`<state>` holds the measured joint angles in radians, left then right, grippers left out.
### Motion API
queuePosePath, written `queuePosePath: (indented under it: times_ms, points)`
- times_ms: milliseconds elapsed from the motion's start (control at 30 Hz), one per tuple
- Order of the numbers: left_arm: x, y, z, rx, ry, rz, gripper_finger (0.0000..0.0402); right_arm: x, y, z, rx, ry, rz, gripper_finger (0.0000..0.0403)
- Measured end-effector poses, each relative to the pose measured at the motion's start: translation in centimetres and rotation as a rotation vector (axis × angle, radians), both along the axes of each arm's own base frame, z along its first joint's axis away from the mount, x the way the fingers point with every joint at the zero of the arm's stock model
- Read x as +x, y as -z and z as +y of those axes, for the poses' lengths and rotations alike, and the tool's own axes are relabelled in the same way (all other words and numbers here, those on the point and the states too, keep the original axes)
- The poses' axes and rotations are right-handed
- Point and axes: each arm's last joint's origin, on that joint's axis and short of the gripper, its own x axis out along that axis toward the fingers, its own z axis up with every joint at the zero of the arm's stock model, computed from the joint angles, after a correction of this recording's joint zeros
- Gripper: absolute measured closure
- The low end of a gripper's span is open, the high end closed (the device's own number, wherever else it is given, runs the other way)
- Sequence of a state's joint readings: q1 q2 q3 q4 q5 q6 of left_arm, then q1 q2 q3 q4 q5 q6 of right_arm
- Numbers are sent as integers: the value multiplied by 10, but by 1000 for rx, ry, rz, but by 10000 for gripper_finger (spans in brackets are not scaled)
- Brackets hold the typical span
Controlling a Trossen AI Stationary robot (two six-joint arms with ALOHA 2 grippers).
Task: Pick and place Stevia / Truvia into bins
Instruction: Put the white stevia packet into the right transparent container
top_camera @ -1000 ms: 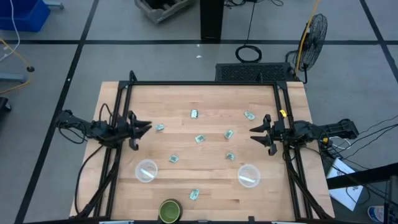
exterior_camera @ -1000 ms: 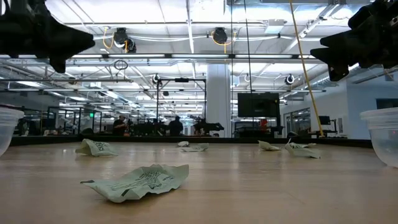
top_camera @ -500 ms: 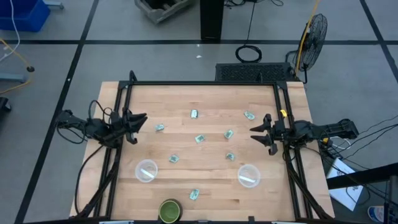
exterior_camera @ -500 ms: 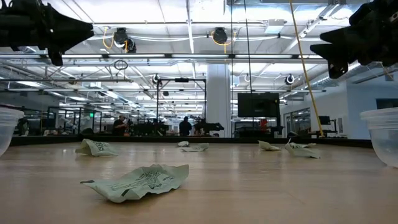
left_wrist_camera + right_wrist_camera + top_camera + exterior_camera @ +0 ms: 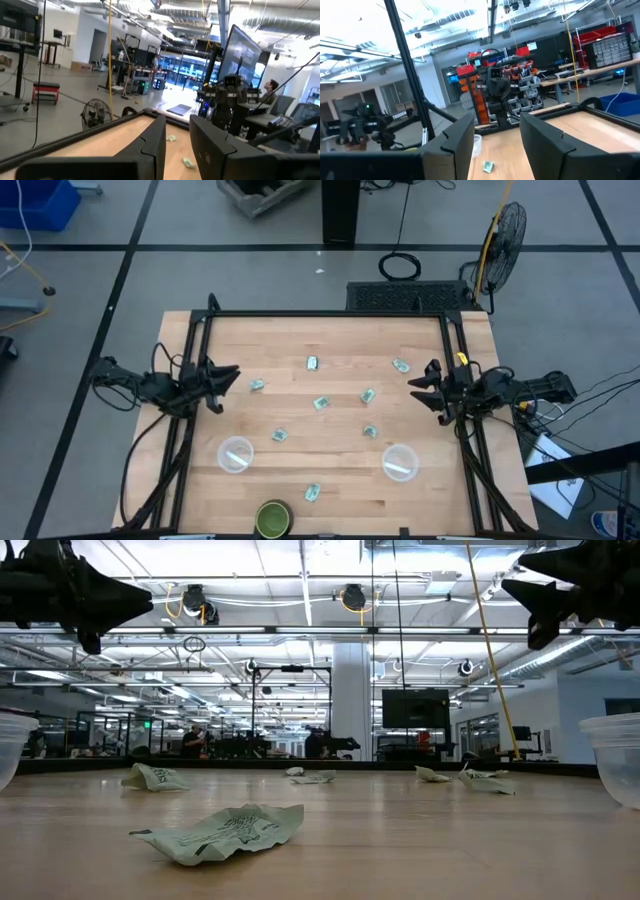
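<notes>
Several pale green Stevia packets lie flat and scattered on the wooden table, among them one (image 5: pixel 257 384) close to my left gripper, one (image 5: pixel 400 365) close to my right gripper and one (image 5: pixel 312 493) near the near edge. That last packet lies crumpled in the foreground of the low view (image 5: pixel 225 832). Two clear cups (image 5: pixel 236 454) (image 5: pixel 400 462) stand upright toward the near edge. My left gripper (image 5: pixel 232 377) (image 5: pixel 177 130) hovers open above the table's left side. My right gripper (image 5: pixel 415 383) (image 5: pixel 497 127) hovers open above the right side. Both are high above the table (image 5: pixel 120 605) (image 5: pixel 525 600).
A dark green round container (image 5: pixel 272 518) stands at the near edge between the two cups. Black frame rails (image 5: pixel 320 314) run along the far, left and right sides of the table. Bare wood lies between the packets in the middle.
My left gripper has risen a little and drawn slightly toward the far edge. My right gripper has risen a little. The packets and cups have stayed in place.
</notes>
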<state>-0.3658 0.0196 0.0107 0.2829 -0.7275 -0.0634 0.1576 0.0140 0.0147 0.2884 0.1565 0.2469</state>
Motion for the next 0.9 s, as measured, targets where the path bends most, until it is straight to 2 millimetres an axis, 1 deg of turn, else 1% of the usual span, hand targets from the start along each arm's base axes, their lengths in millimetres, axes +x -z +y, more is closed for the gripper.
queuePosePath:
  times_ms: [100, 200, 267, 367, 467, 600, 667, 767, 833, 900]
  points:
    - [0, 0, 0, -1, -1, 1, 311, 0, 0, 0, -11, 3, 5, 252]
    - [0, 0, 0, -4, -6, 1, 311, 1, 2, 0, -95, 30, 25, 252]
    - [0, 0, 0, -1, -7, 1, 311, 0, 1, -1, -131, 87, 18, 252]
    - [0, -1, 0, -7, -7, -15, 311, 0, 0, -5, -170, 235, 36, 252]
    - [-1, -4, 1, -9, -9, -36, 311, 2, 0, -7, -279, 327, 101, 252]
    - [-3, -9, 1, 3, -20, -82, 311, 6, -26, -6, -354, 350, 103, 252]
    - [-4, -12, 2, 21, -30, -105, 311, 13, -33, -5, -402, 345, 168, 252]
    - [-6, -16, 3, 45, -45, -133, 311, 27, -53, -6, -455, 359, 279, 252]
    - [-7, -18, 3, 37, -48, -154, 311, 39, -61, -10, -482, 398, 433, 252]
    - [-8, -20, 3, 38, -55, -166, 311, 49, -61, -15, -484, 416, 625, 252]
